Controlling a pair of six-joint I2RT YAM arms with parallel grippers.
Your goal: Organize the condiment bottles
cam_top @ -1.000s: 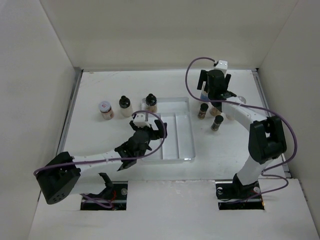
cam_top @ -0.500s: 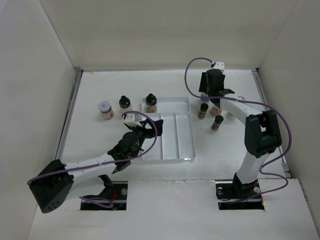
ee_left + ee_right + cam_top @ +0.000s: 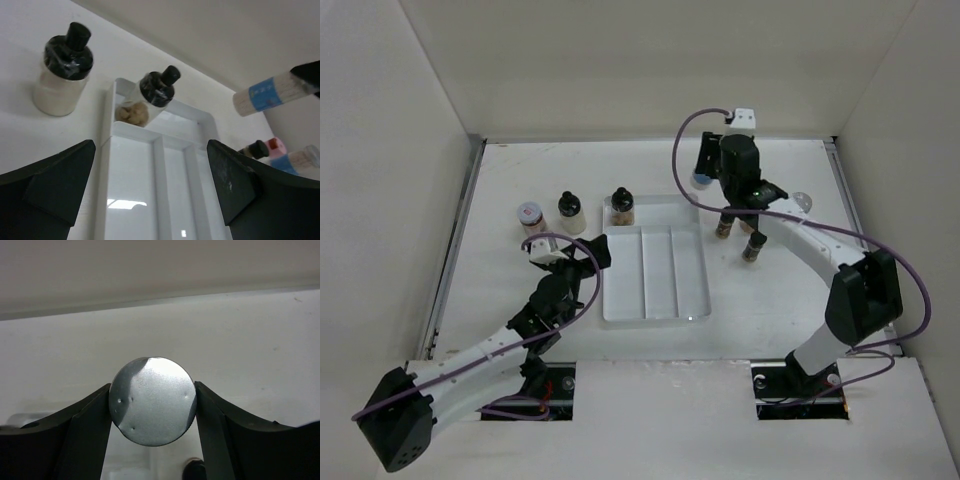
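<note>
My right gripper (image 3: 704,172) is shut on a blue-and-white labelled bottle (image 3: 265,97) with a silver cap (image 3: 152,401), which it holds upright in the air beyond the tray's far right corner. Near the tray's (image 3: 655,300) left edge my left gripper (image 3: 588,252) stands open and empty. A black-capped bottle of brown contents (image 3: 622,207) stands at the tray's far left corner. To its left are a black-capped white bottle (image 3: 570,212) and a white-capped one (image 3: 530,218). Two black-capped brown bottles (image 3: 725,222) (image 3: 753,245) stand right of the tray.
The clear tray (image 3: 130,185) shows long compartments with nothing in them. White walls close the table at the back and both sides. Purple cables loop off both arms. In the left wrist view another blue-labelled bottle (image 3: 300,161) and a pink cap (image 3: 276,145) show at the right.
The right gripper has closed on the silver-capped bottle and carried it up and to the left. The left arm has drawn back from over the tray toward the near left.
</note>
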